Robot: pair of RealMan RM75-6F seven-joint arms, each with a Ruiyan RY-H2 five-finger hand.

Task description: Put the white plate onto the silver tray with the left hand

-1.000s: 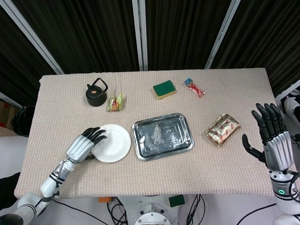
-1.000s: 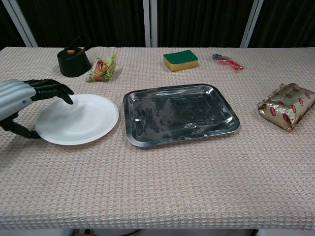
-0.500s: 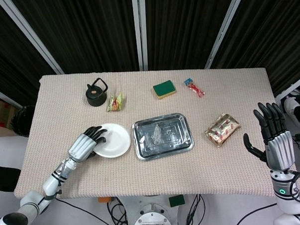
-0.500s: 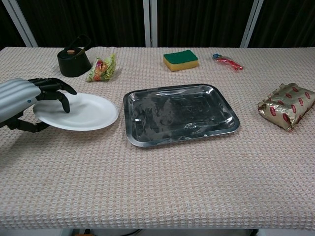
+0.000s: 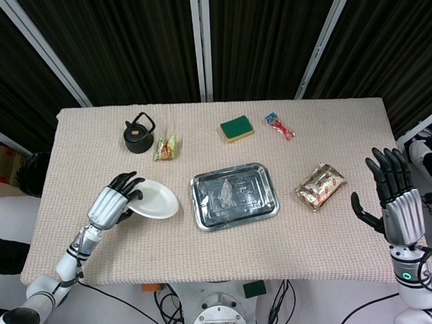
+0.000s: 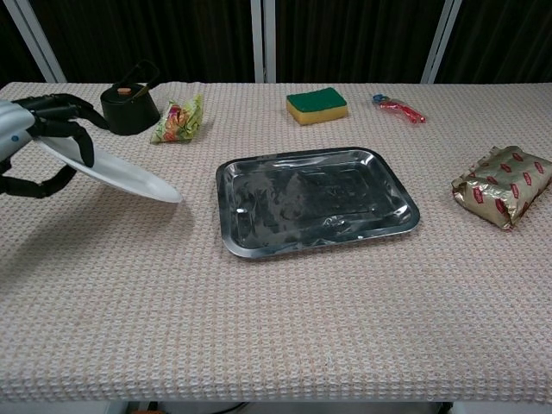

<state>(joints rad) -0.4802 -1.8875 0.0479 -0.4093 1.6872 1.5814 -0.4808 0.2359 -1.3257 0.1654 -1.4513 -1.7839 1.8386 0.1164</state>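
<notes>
My left hand [image 6: 39,142] pinches the white plate [image 6: 116,175] by its rim, fingers over the top and thumb underneath, so the plate hangs tilted above the cloth, well left of the silver tray [image 5: 234,195]. I judge it light, stiff and slick, so a rim grip could let it swivel or slip. Far right of the tray, my right hand [image 5: 394,201] stands with fingers spread, holding nothing.

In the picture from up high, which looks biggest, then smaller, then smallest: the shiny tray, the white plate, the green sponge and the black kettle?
1. Silver tray, clearly the biggest.
2. White plate, though it is lifted and tilted in the left hand, so it shows smaller than it really is.
3. Black kettle and green sponge look about alike; too close to rank.
</notes>
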